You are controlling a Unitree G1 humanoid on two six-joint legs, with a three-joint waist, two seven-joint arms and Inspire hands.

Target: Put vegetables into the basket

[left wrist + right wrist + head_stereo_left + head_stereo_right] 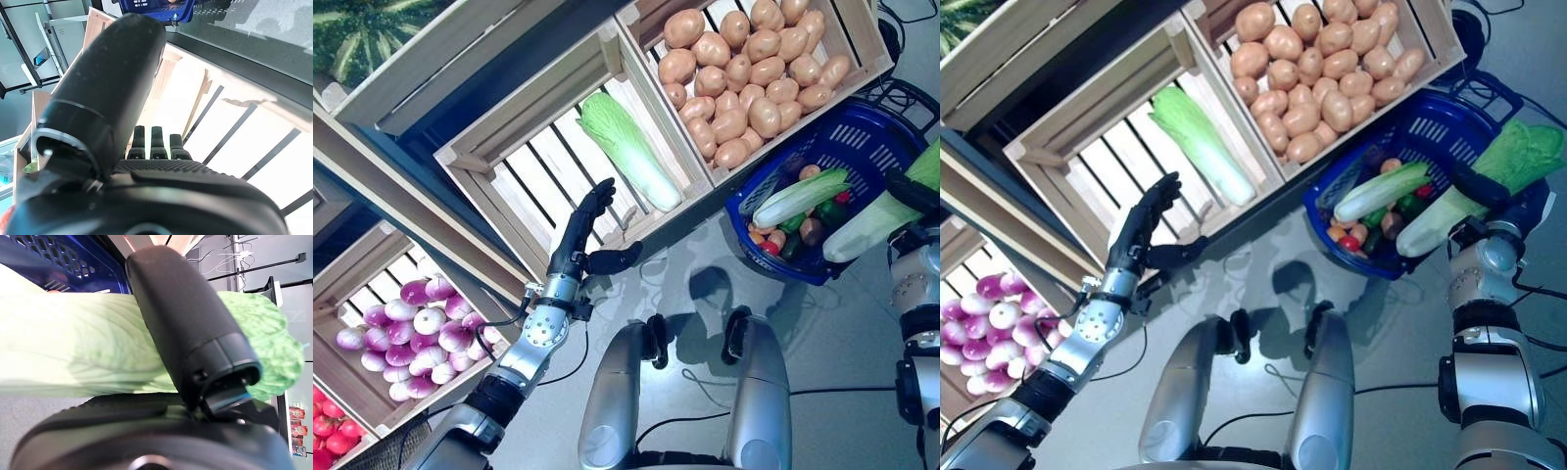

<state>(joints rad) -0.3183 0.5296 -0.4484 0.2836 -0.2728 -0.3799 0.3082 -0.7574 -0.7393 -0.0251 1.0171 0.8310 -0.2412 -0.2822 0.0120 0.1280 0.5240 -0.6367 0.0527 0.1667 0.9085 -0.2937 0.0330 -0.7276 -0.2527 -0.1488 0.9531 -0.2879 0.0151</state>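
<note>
My right hand [1477, 188] grips a cabbage [1469, 204] crosswise, its pale end over the blue basket [1449, 122]; my open left hand [582, 230] idles.

A slatted pale wooden crate [514, 147] stands tilted at the centre of the display. The wooden crate [857, 39] next to it holds brown potatoes [744, 69]. Another wooden crate [342, 294], lower on its far side, holds purple-and-white onions [421, 328].
</note>
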